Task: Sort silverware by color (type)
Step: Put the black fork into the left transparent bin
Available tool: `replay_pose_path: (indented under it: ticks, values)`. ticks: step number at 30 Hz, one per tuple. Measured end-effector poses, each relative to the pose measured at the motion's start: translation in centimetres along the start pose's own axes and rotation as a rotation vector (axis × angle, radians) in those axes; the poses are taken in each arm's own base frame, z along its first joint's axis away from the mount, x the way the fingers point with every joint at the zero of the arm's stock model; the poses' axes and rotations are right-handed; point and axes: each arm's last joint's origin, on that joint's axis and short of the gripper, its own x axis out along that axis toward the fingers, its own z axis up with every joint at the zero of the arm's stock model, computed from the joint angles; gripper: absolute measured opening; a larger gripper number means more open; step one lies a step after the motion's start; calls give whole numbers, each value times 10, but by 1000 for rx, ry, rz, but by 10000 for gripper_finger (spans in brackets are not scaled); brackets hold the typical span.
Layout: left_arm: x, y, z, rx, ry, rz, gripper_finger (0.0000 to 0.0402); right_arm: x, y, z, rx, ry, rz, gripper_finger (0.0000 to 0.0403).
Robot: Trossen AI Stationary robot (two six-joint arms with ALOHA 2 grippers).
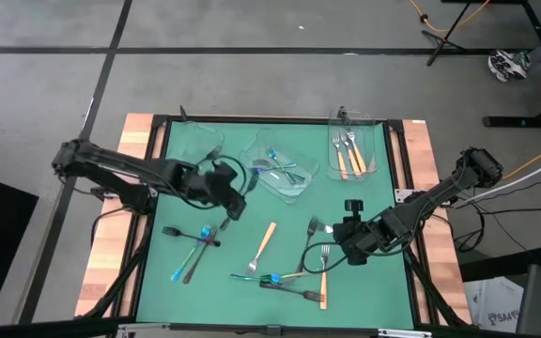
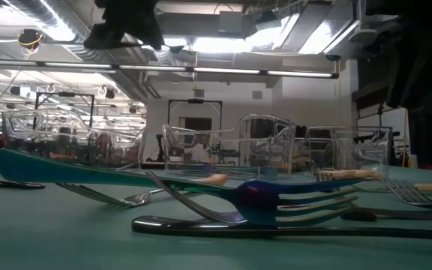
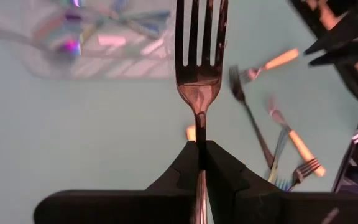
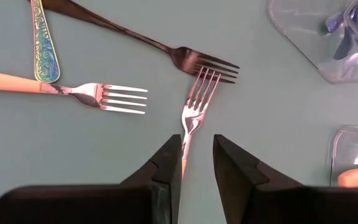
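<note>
Clamped in the left gripper [image 3: 199,163] above the table, a dark fork [image 3: 199,68] is judged bound for the empty tray [image 1: 195,143], while an orange-handled fork [image 4: 194,109] on the mat is straddled by the part-open right gripper [image 4: 196,163].

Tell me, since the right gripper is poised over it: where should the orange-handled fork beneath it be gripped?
Probably at the slim neck of the orange-handled fork, from straight above. It lies flat on the mat, and the right gripper hangs open with that narrow part between its fingers. Its tines touch a dark fork, so gripping farther forward risks nudging that one.
</note>
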Motion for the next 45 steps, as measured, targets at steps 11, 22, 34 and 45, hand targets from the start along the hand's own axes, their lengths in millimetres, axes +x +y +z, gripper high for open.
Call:
replay_pose_path:
  ticks: [11, 22, 34, 45]
  values:
    - [-43, 50, 37, 42, -115, 120, 8, 0, 1, 3, 11, -29, 14, 79]
    - [-52, 98, 48, 123, -19, 393, 8, 0, 2, 4, 14, -36, 17, 79]
    - [-53, 124, 64, 212, 13, 494, 8, 0, 2, 4, 14, -36, 17, 79]
    - [-53, 144, 71, 217, 38, 557, 8, 0, 2, 4, 15, -36, 17, 79]
